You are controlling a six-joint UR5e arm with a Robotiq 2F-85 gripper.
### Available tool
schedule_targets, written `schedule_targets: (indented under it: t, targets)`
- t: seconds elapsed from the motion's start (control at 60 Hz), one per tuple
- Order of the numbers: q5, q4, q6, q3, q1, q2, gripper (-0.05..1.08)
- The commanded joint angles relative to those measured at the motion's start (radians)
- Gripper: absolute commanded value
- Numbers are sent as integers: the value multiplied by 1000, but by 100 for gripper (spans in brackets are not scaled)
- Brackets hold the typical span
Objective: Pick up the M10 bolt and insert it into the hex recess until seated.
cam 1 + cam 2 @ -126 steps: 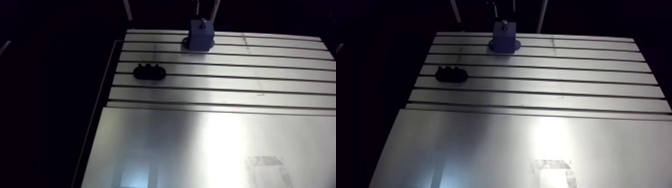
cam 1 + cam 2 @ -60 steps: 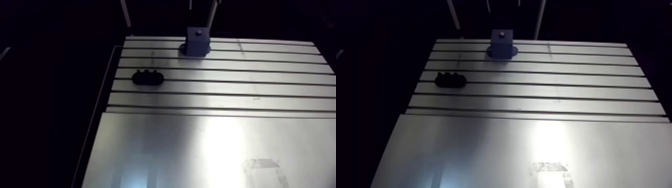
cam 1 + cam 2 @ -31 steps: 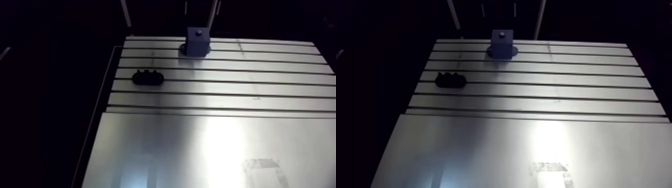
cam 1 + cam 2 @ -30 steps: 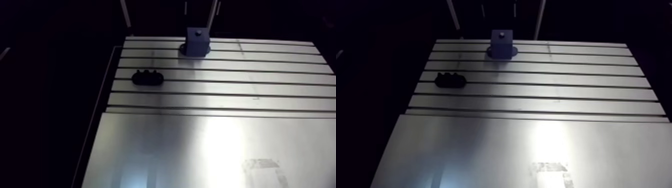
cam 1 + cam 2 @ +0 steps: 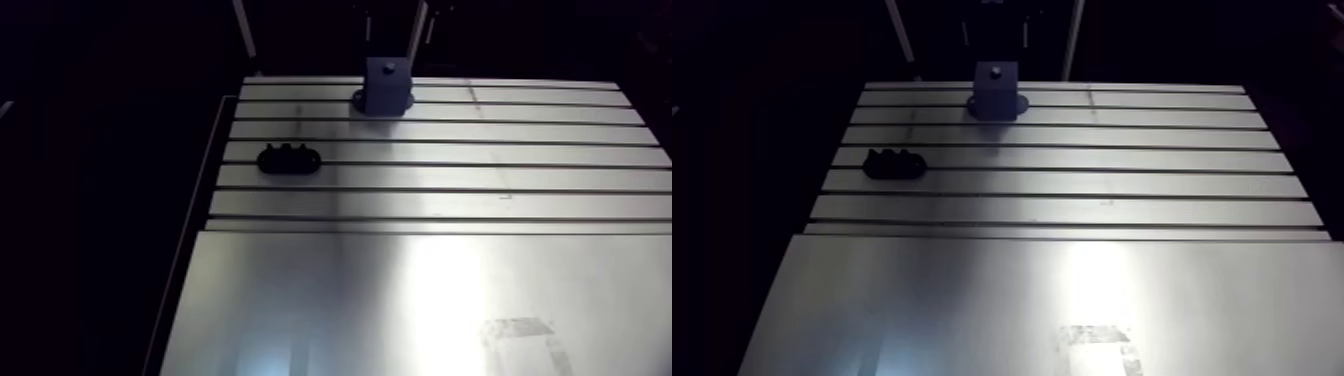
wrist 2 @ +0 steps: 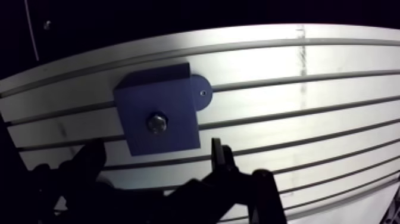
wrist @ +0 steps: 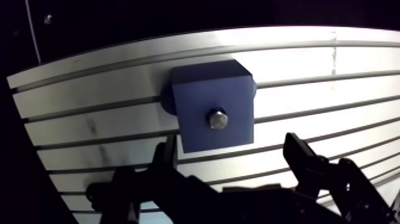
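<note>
Silver M10 bolt (image 7: 218,118) set in top of blue square block (image 7: 202,89), slotted aluminium counter's (image 5: 430,290) far edge. Black two-finger end effector (image 7: 229,149) wide apart, empty, base cut off. Black oblong part (image 5: 289,159) indistinct.

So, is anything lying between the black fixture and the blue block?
Nothing: in the arm view only bare slotted table separates the black fixture from the blue block.
</note>
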Motion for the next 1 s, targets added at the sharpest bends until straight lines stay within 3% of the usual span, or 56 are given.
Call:
schedule_targets:
  t: [0.017,0.283,0.767,1.0]
  targets:
    - [13,-2,-2,11,-3,3,20]
    - [19,-5,-3,25,-4,8,37]
    - [19,-10,-5,39,-4,9,43]
    - [22,-71,-18,59,-4,9,44]
